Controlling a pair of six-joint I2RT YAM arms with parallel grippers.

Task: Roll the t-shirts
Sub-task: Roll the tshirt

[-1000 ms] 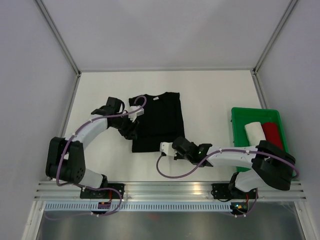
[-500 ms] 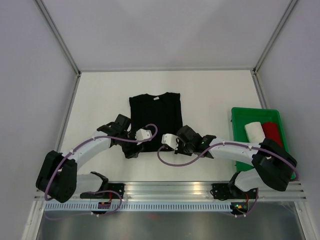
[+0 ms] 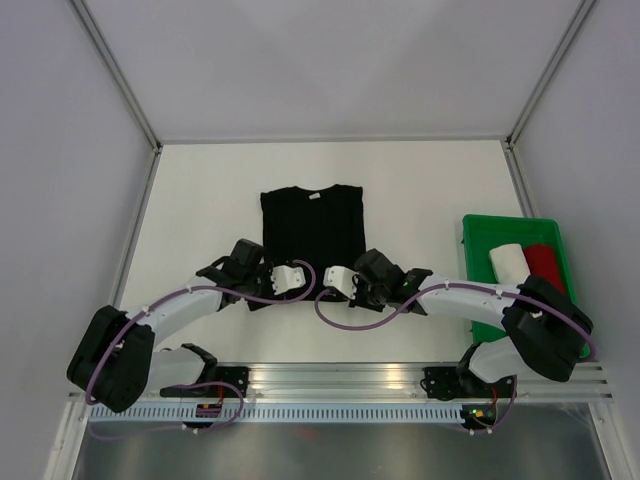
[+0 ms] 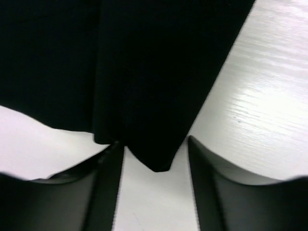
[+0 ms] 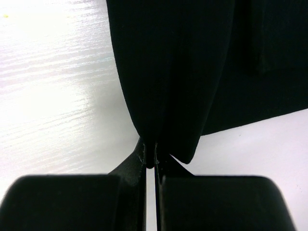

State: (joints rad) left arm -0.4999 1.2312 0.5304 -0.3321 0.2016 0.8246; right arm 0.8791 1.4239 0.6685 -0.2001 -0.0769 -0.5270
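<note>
The black t-shirt (image 3: 310, 225) lies flat mid-table, sleeves folded in, its white neck label at the far end. My left gripper (image 3: 264, 296) is at the near left hem corner. In the left wrist view it (image 4: 154, 144) is open, with the shirt's corner (image 4: 155, 161) lying between the fingers, ungripped. My right gripper (image 3: 360, 284) is at the near right hem corner. In the right wrist view it (image 5: 150, 155) is shut on a pinched fold of the black shirt (image 5: 168, 72).
A green bin (image 3: 480, 228) stands at the right and holds a white cloth roll (image 3: 508, 262) and a red cloth roll (image 3: 545, 265). White walls with metal posts enclose the table. A metal rail runs along the near edge.
My left gripper has moved from the shirt's left side down to its near left corner. My right gripper has moved up onto the near right hem. The shirt looks about as wide as before.
</note>
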